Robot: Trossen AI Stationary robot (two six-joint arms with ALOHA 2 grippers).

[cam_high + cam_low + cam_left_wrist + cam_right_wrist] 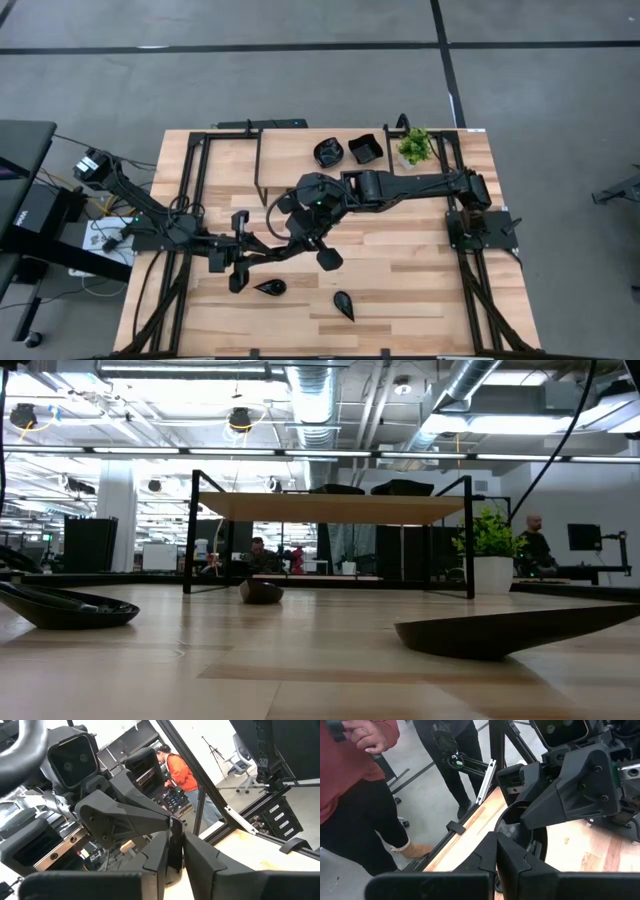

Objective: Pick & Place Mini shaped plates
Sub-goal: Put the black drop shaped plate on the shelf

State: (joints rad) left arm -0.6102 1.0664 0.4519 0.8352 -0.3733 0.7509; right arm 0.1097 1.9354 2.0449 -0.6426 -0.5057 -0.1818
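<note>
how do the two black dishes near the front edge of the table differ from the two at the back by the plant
The two front dishes are teardrop-shaped, each tapering to a point; the back pair are a scalloped round dish and a square dish. The front two lie apart on open table; the back two sit close together beside the potted plant. All four are small, glossy and black.

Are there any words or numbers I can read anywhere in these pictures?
None can be read. The plates, both grippers, the potted plant and the table carry no visible writing. Room screens and equipment behind the table in the low view are too small and blurred to read.
</note>
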